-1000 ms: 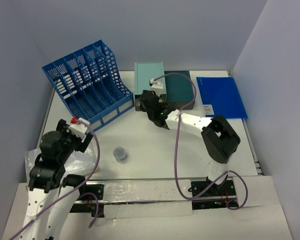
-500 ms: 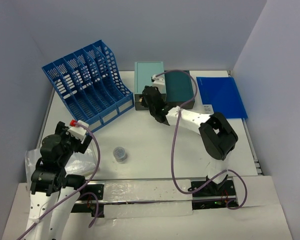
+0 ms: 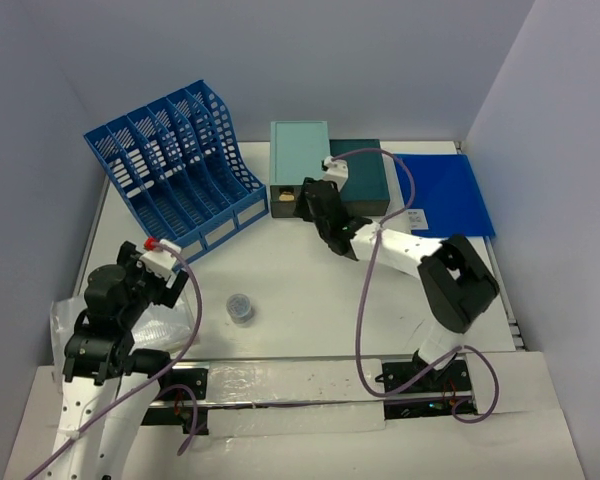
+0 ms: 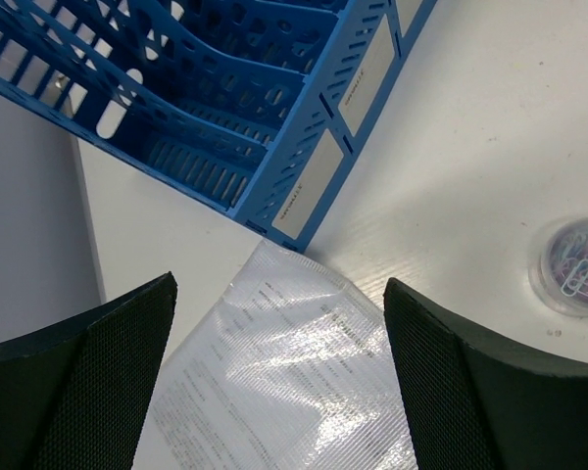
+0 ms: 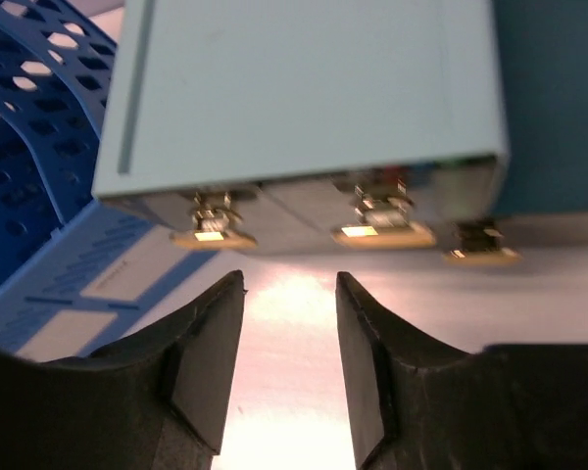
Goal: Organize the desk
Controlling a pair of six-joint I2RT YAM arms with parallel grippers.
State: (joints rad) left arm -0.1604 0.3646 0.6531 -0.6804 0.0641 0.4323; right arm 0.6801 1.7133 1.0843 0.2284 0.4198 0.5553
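1. Standing by the rig, I see the right pincer (image 5: 289, 284) held low over the large flat white matte desk (image 3: 290, 285). Its two dark fingers are parted and nothing is between them.
2. Straight ahead of it, close but not touching, is the front of the pale teal rectangular drawer box (image 5: 304, 88). One small brass-coloured metal pull (image 5: 211, 235) sits ahead and left of the gap, and a second sits ahead and right.
3. The blue slotted plastic file rack (image 3: 170, 160) stands to its left, and the dark teal box (image 3: 365, 185) lies ahead to its right, against the pale one.
4. The drawers look to be the step in hand. The gap faces the bare panel between the pulls, so the next move calls for a small sideways shift onto one pull, then a short advance and a squeeze.
5. The left pincer (image 4: 279, 286) gapes wide and empty. The clear plastic sleeve with a printed sheet (image 4: 274, 382) lies directly below it, and the small round clear tub of coloured paper clips (image 4: 573, 264) is off to its right on the desk.
6. That sleeve lies flat and slick, so lifting it would probably mean catching an edge.
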